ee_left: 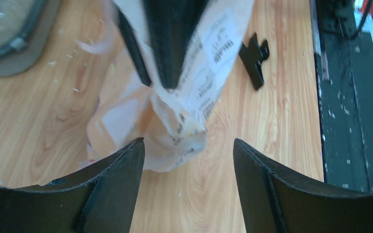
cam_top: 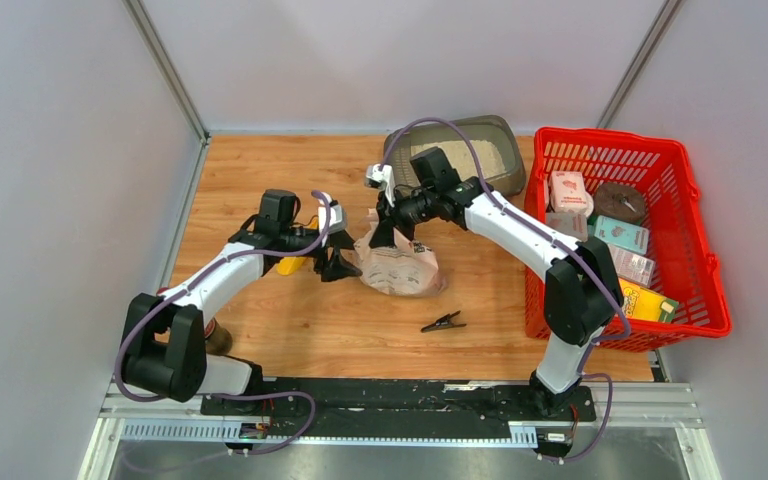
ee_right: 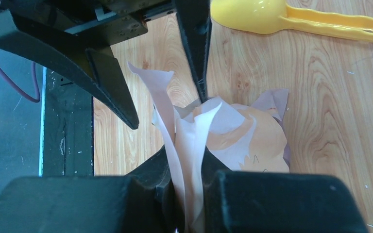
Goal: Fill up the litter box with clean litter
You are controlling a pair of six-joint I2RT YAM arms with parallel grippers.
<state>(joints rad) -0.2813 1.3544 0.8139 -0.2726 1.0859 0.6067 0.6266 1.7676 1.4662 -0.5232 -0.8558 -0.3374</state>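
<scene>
The litter box (cam_top: 513,160) lies at the back of the table, with pale clean litter (cam_top: 470,155) inside; one corner of it (ee_left: 9,65) shows in the left wrist view. An orange-and-white plastic bag (cam_top: 400,265) slumps mid-table. My right gripper (cam_top: 385,225) is shut on the bag's crumpled top film (ee_right: 187,145), pinched between its jaws (ee_right: 187,184). My left gripper (cam_top: 340,262) is open at the bag's left side. Its fingers straddle the bag's lower corner (ee_left: 175,141) without touching it, and the gripper's midpoint (ee_left: 188,150) is over bare wood.
A yellow scoop (cam_top: 290,265) lies under my left wrist and also appears in the right wrist view (ee_right: 291,19). A black clip (cam_top: 443,322) rests on the wood in front of the bag. A red mesh basket (cam_top: 705,270) with several boxes fills the right side.
</scene>
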